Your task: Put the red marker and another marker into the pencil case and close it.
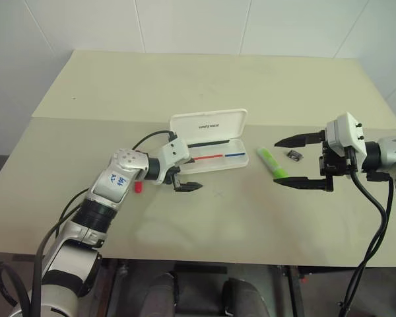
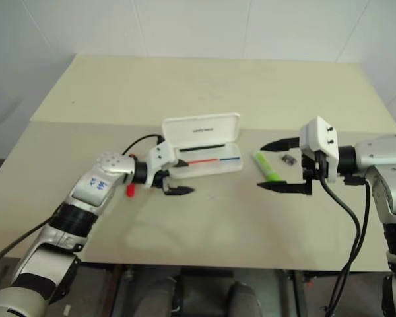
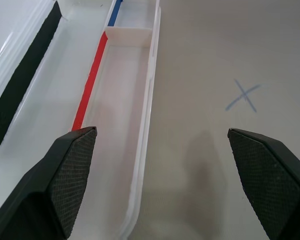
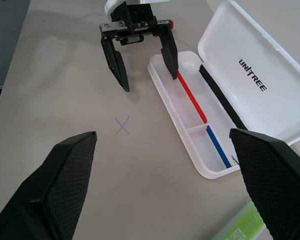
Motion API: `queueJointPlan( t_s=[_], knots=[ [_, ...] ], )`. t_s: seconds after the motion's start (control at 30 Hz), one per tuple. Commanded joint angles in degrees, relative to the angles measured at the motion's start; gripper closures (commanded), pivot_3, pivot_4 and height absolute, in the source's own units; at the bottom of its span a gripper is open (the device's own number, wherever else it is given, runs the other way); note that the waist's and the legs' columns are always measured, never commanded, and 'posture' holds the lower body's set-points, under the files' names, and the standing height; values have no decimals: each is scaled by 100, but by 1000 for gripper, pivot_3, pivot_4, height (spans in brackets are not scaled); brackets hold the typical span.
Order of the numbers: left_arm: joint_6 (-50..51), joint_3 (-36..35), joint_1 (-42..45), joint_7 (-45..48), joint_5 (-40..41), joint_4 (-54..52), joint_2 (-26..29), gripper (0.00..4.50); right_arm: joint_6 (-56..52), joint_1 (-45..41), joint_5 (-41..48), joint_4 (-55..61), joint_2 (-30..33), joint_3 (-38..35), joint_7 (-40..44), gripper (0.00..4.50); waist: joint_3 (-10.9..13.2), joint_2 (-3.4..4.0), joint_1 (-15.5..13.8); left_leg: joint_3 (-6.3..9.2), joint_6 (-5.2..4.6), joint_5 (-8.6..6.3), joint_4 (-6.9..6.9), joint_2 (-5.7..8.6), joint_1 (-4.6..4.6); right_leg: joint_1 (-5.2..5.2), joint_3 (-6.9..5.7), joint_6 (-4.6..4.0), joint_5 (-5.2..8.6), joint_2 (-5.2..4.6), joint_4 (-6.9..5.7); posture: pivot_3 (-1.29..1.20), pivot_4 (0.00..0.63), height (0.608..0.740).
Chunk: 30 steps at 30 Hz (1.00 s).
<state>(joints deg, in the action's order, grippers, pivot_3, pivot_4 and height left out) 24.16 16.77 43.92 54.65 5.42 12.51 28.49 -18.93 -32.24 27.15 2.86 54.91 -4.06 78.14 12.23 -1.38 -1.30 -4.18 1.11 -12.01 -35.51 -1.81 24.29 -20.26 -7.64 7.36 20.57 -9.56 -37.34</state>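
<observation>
pencil case (image 1: 211,140): open, lid up, tray empty. red marker (image 1: 138,188): on table behind left gripper (image 1: 187,182), mostly hidden by arm. green highlighter (image 1: 271,163): just beside right gripper (image 1: 299,160). both jaws wide, holding nothing. advice: right arm descends squarely over highlighter, closes across its body.
</observation>
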Motion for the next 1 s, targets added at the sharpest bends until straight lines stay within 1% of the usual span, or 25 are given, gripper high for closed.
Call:
queueJointPlan(
  t_s=[0.03, 0.13, 0.37, 0.4, 0.43, 0.53, 0.8, 0.83, 1.0],
  knots=[
    [-149, -54, 155, 28, -51, -9, -74, 8, -83, -39, 9, 192, 76, -132, -140, 0, 0, 0, -4, 0, 0, 0, -1, 0, 1, 0, 0, 0, 0, 0, 0, 0, 150, 740],
    [-150, -56, 150, 36, -63, -22, -122, 8, -158, -101, -77, 150, 68, -94, -276, 0, 0, 0, -4, 0, -1, 0, -1, 0, 1, 0, 0, 0, 0, 0, 0, 0, 150, 740],
    [-147, -52, 115, 84, -82, 7, -172, 8, -203, -152, -81, 180, 70, -86, -270, 0, 0, 0, -3, 0, -1, 0, -1, 0, 1, 0, 0, 0, 0, 0, 0, 0, 150, 740],
    [-153, -28, 106, 86, -103, 32, -186, 392, -213, -167, -83, 182, 66, -86, -271, 0, 0, 0, -2, 0, -1, 0, -1, 0, 1, 0, 0, 0, 0, 0, 0, 0, 150, 740],
    [-178, 8, 106, 66, -161, 63, -190, 605, -224, -176, -84, 193, 62, -88, -274, 0, 0, 0, -3, 0, -1, 0, -1, 0, 1, 0, 0, 0, 0, 0, 0, 0, 150, 740],
    [-294, 53, 138, 1, -312, 130, -189, 1501, -246, -182, -79, 220, 60, -101, -283, 0, 0, 0, -4, 0, -1, -1, -2, 0, 1, 0, 0, 0, 0, 0, 0, 0, 150, 740],
    [-554, 59, 232, -40, -588, 306, -145, 4266, -242, -170, -83, 267, 57, -122, -340, 0, 0, 0, -2, 0, -1, -1, -2, 0, 2, 0, -1, 0, 0, 0, 0, 0, 150, 740],
    [-590, 61, 237, -37, -622, 325, -138, 4481, -239, -164, -83, 273, 60, -125, -342, 0, 0, 0, -1, 0, -1, -1, -2, 0, 2, 0, -1, 0, 0, 0, 0, 0, 150, 740],
    [-652, -63, 220, 91, -503, 213, -137, 4481, -191, -111, -98, 239, 136, -153, -262, 0, 0, 0, -1, 0, -2, -1, -4, 0, 2, 0, 0, 0, 0, 0, -1, 0, 150, 740]
  ],
)
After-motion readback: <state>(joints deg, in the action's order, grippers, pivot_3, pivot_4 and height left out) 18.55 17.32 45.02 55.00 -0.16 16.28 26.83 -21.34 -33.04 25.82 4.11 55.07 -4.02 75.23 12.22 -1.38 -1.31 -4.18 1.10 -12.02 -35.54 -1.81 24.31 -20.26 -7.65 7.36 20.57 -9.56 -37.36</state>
